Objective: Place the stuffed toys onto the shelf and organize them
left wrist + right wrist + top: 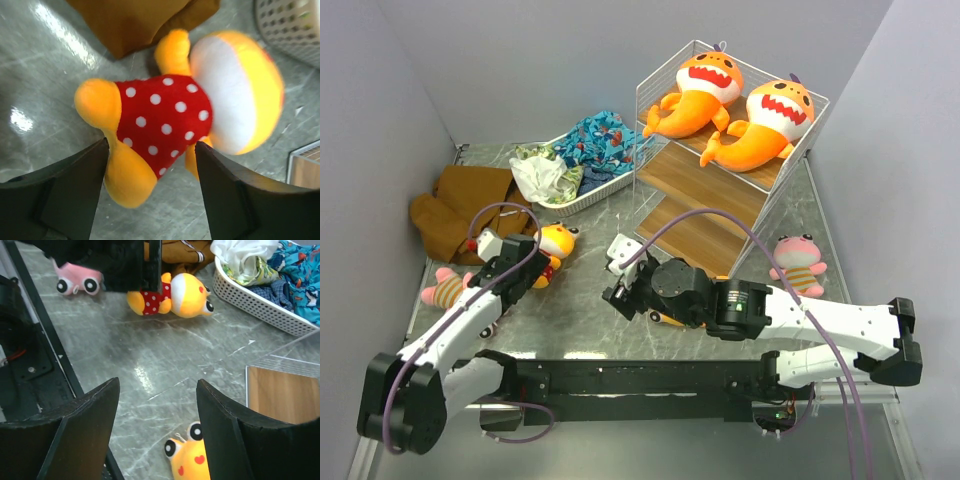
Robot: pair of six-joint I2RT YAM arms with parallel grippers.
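Two orange shark plushes (pixel 705 85) (pixel 770 120) lie on the top tier of the white wire shelf (pixel 705 235). A yellow-headed doll in a red polka-dot dress (pixel 558 243) (pixel 162 122) lies on the table. My left gripper (pixel 525 268) (pixel 151 145) is open, its jaws on either side of the doll's lower body. A second yellow doll (pixel 192 460) (pixel 665 318) lies just below my open right gripper (pixel 620 285) (pixel 158 385), mostly hidden by the arm in the top view. Pink striped plushes lie at the left (pixel 445 288) (pixel 75 282) and at the right (pixel 800 262).
A low white basket (pixel 595 190) (pixel 260 302) of blue and green clothes stands left of the shelf. A brown cloth (pixel 460 210) (pixel 145 20) lies at the far left. The lower wooden plank (pixel 282 395) shows at the right of the right wrist view.
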